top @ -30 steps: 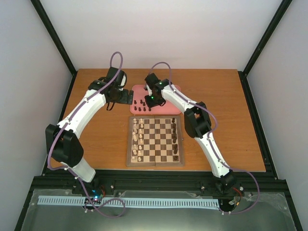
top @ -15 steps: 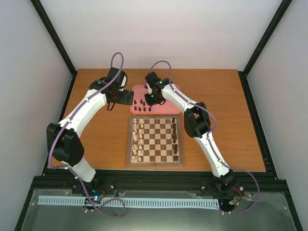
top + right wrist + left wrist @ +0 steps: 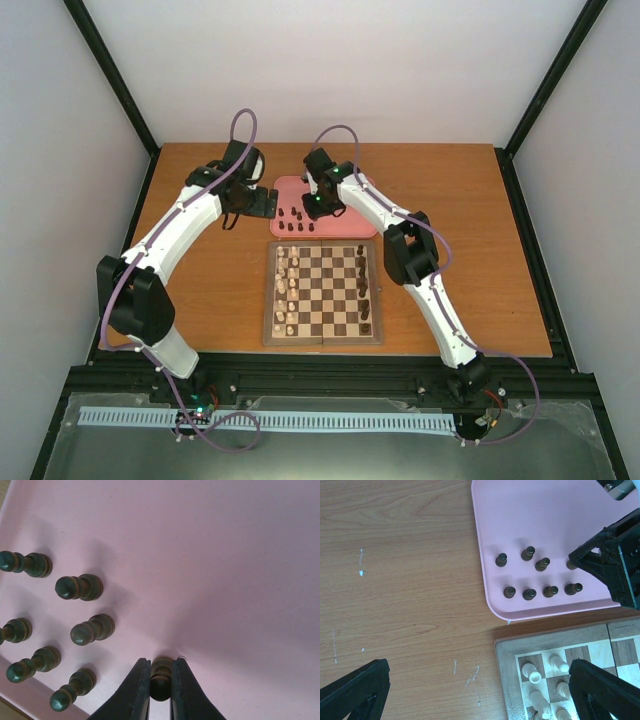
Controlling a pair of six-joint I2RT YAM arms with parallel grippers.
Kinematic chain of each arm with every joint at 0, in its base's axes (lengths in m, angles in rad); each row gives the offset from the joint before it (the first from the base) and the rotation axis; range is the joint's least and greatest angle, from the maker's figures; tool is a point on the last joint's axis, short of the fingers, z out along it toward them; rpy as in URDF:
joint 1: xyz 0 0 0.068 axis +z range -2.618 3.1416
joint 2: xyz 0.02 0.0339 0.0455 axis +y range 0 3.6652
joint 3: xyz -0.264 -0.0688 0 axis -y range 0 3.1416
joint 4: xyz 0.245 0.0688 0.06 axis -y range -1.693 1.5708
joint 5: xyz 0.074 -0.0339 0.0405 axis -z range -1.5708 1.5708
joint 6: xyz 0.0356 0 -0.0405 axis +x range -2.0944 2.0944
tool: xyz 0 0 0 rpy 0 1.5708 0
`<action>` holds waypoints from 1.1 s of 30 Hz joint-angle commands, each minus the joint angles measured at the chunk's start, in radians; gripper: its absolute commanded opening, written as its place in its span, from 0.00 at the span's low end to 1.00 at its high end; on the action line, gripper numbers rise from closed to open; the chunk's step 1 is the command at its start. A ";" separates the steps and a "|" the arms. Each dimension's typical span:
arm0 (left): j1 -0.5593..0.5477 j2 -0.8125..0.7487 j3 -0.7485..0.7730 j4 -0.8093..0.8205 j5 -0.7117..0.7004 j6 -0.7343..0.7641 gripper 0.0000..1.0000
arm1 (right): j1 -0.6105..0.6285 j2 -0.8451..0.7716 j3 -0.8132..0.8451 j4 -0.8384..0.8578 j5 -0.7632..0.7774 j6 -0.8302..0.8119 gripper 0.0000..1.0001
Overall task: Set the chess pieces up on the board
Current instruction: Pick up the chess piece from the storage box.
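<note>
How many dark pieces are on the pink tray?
8 dark pieces on the pink tray: four in the row nearest the board, three farther back, the last piece pinched in the right end effector. More may hide beneath it.

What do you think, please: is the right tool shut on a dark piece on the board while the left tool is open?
Not quite: the right wrist view shows that piece on the tray, not the board. Otherwise yes: the right tool is shut on it and the left tool is open.
</note>
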 commanded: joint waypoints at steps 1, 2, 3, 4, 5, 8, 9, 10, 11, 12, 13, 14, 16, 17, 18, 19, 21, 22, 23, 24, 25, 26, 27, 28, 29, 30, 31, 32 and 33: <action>-0.007 -0.015 0.007 0.000 0.005 -0.009 1.00 | -0.005 -0.045 0.030 0.005 0.058 -0.013 0.03; -0.007 -0.017 0.006 0.001 0.006 -0.008 1.00 | -0.005 -0.067 0.029 0.012 0.069 -0.012 0.03; -0.007 -0.018 0.006 0.001 0.007 -0.008 1.00 | -0.005 -0.091 0.029 0.016 0.080 -0.013 0.03; -0.007 -0.020 0.007 0.001 0.005 -0.007 1.00 | -0.005 -0.113 0.028 0.016 0.088 -0.011 0.03; -0.007 -0.023 0.007 0.003 0.005 -0.008 1.00 | -0.005 -0.138 0.026 0.015 0.098 -0.012 0.03; -0.007 -0.026 0.009 0.005 0.003 -0.008 1.00 | -0.005 -0.214 -0.007 0.007 0.117 -0.016 0.03; -0.007 -0.028 0.009 0.004 0.003 -0.008 1.00 | -0.005 -0.237 -0.025 -0.003 0.118 -0.018 0.03; -0.007 -0.028 0.009 0.005 0.005 -0.007 1.00 | -0.005 -0.262 -0.049 -0.015 0.115 -0.021 0.03; -0.007 -0.028 0.010 0.005 0.007 -0.008 1.00 | -0.005 -0.290 -0.085 -0.029 0.110 -0.024 0.03; -0.007 -0.028 0.010 0.003 0.009 -0.008 1.00 | -0.005 -0.321 -0.130 -0.036 0.105 -0.024 0.03; -0.007 -0.028 0.010 0.005 0.010 -0.007 1.00 | -0.005 -0.362 -0.203 -0.036 0.098 -0.023 0.03; -0.007 -0.028 0.010 0.005 0.009 -0.008 1.00 | -0.006 -0.409 -0.287 -0.032 0.095 -0.022 0.03; -0.007 -0.028 0.011 0.006 0.006 -0.007 1.00 | -0.005 -0.530 -0.452 0.001 0.091 -0.015 0.03; -0.007 -0.028 0.010 0.006 0.005 -0.006 1.00 | -0.005 -0.578 -0.524 0.019 0.086 -0.014 0.03; -0.007 -0.029 0.010 0.007 0.004 -0.006 1.00 | -0.005 -0.615 -0.594 0.034 0.075 -0.018 0.03; -0.007 -0.028 0.009 0.009 0.003 -0.005 1.00 | -0.005 -0.642 -0.647 0.036 0.063 -0.020 0.03; -0.007 -0.026 0.010 0.009 0.002 -0.005 1.00 | -0.005 -0.679 -0.725 0.046 0.020 -0.039 0.03; -0.007 -0.024 0.010 0.009 0.002 -0.004 1.00 | -0.005 -0.692 -0.754 0.054 0.009 -0.049 0.03; -0.007 -0.022 0.011 0.010 0.003 -0.003 1.00 | -0.005 -0.701 -0.776 0.061 0.002 -0.057 0.03; -0.007 -0.020 0.013 0.011 0.003 -0.002 1.00 | -0.005 -0.704 -0.788 0.067 -0.002 -0.065 0.03; -0.007 -0.019 0.014 0.011 0.004 -0.002 1.00 | -0.005 -0.704 -0.795 0.069 -0.003 -0.071 0.03; -0.007 -0.018 0.015 0.011 0.005 -0.001 1.00 | -0.005 -0.700 -0.798 0.073 -0.003 -0.076 0.03; -0.007 -0.017 0.016 0.014 0.005 -0.002 1.00 | -0.005 -0.697 -0.803 0.077 -0.005 -0.080 0.03; -0.007 -0.016 0.015 0.013 0.006 -0.002 1.00 | -0.005 -0.691 -0.805 0.080 -0.007 -0.082 0.03; -0.007 -0.014 0.016 0.012 0.006 -0.003 1.00 | -0.005 -0.685 -0.809 0.083 -0.010 -0.082 0.03; -0.007 -0.014 0.018 0.012 0.005 -0.003 1.00 | -0.005 -0.681 -0.817 0.088 -0.015 -0.082 0.03; -0.007 -0.015 0.017 0.011 0.005 -0.003 1.00 | -0.005 -0.678 -0.823 0.092 -0.019 -0.081 0.03; -0.007 -0.016 0.017 0.011 0.002 -0.003 1.00 | -0.005 -0.677 -0.832 0.097 -0.022 -0.081 0.03; -0.007 -0.018 0.016 0.011 0.000 -0.002 1.00 | -0.005 -0.675 -0.838 0.101 -0.026 -0.082 0.03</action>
